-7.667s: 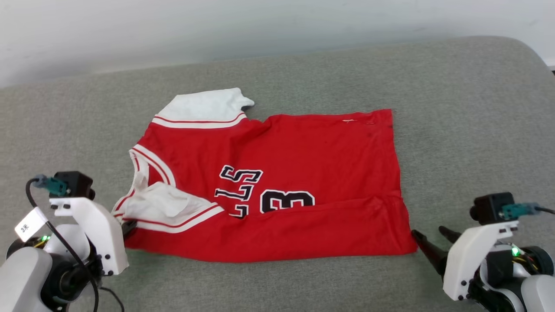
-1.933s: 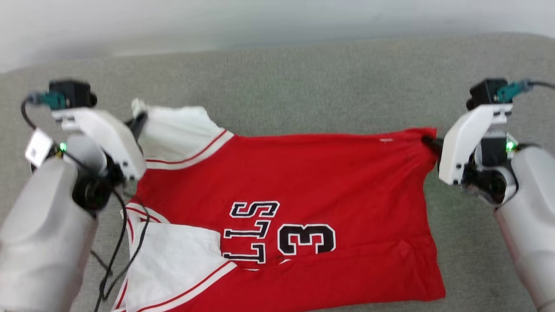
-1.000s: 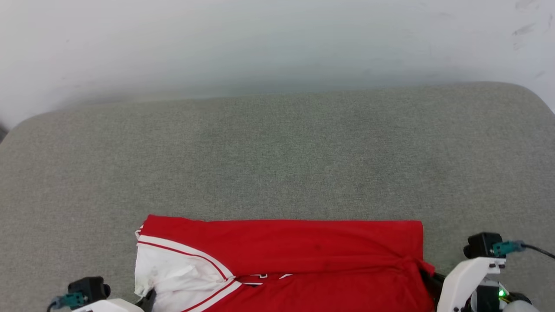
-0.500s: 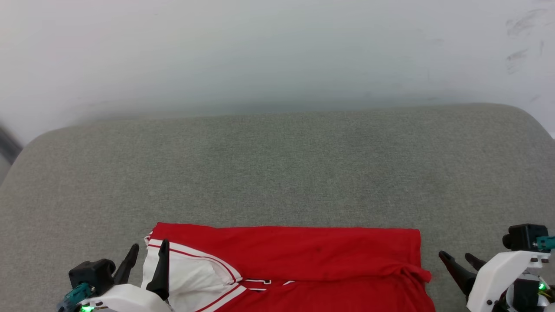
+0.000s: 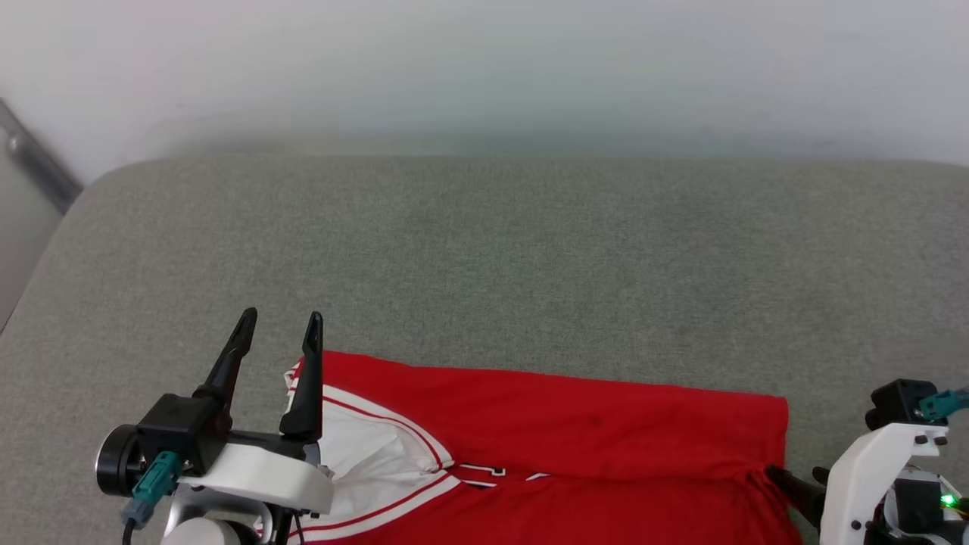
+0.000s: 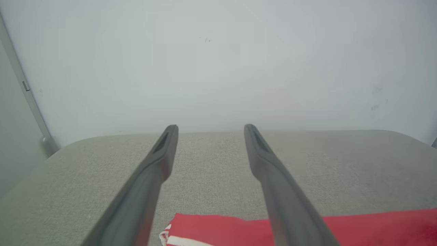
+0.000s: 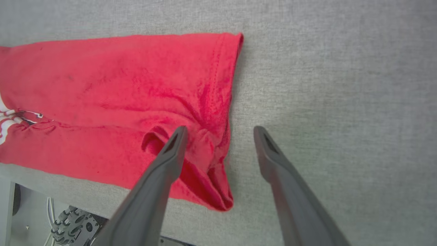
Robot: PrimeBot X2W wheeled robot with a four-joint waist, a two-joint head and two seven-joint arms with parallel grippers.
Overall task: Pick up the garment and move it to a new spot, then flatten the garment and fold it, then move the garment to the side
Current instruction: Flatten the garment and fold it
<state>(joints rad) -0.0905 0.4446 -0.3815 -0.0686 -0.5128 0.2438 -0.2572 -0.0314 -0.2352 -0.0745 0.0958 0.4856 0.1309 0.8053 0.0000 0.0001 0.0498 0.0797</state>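
Note:
The garment [image 5: 575, 431], a red jersey with a white, red-striped sleeve end, lies folded into a long band along the near edge of the grey padded surface [image 5: 484, 257]. Black letters peek out at the fold. My left gripper [image 5: 278, 318] is open above the garment's left end, fingers pointing away from me, nothing between them. In the left wrist view the left gripper [image 6: 210, 127] is raised over the garment [image 6: 239, 225]. My right gripper [image 7: 220, 129] is open astride the bunched right end of the garment [image 7: 119, 85], one finger over cloth, one over the surface. It is low at the right gripper [image 5: 792, 471].
A white wall [image 5: 484, 68] rises behind the padded surface. A grey strip [image 5: 38, 163] runs down the wall at the far left. The surface's near edge and part of my base [image 7: 68, 218] show in the right wrist view. Bare grey padding stretches beyond the garment.
The left gripper has opened and let go of the garment's end. The left gripper has risen off the sleeve end. The head camera has also shifted.

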